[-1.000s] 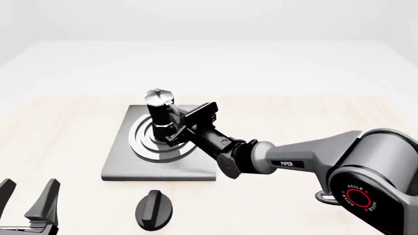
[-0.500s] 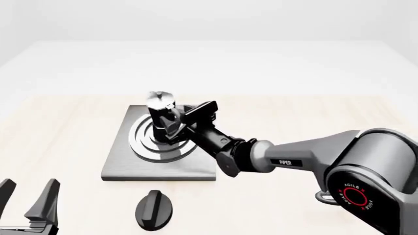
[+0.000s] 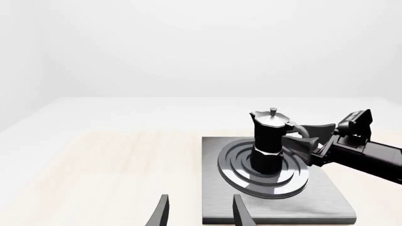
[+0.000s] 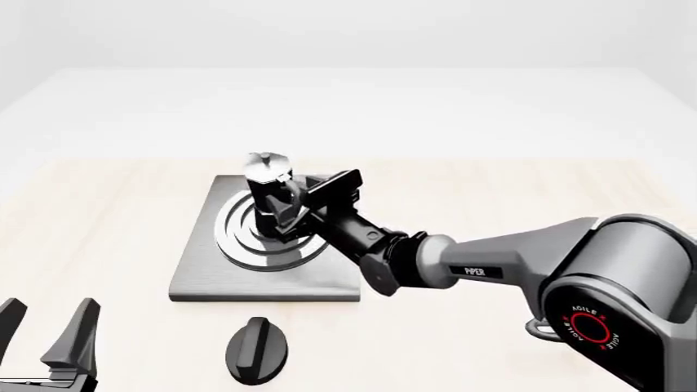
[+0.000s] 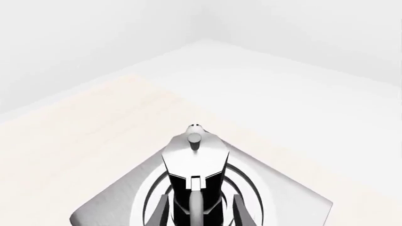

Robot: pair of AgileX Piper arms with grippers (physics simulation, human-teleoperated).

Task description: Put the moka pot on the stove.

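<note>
The moka pot (image 4: 267, 189), black with a silver lid and knob, stands upright on the burner rings of the grey stove (image 4: 207, 273). My right gripper (image 4: 292, 216) is just to the right of the pot, at its handle side. In the right wrist view its fingers (image 5: 161, 213) are spread wide on either side of the moka pot (image 5: 195, 169), so it is open. The left wrist view shows the moka pot (image 3: 269, 141) on the stove (image 3: 217, 207) with the right arm to the right of it. My left gripper (image 3: 199, 217) is open and empty, low at the near left (image 4: 49, 331).
A black oval knob (image 4: 258, 349) lies on the white table just in front of the stove's near edge. The right arm stretches across the table's right half, from the near right corner to the stove.
The moka pot has come down slightly and now sits on the burner rings. The right arm has shifted a little with it. The left gripper has not moved.
</note>
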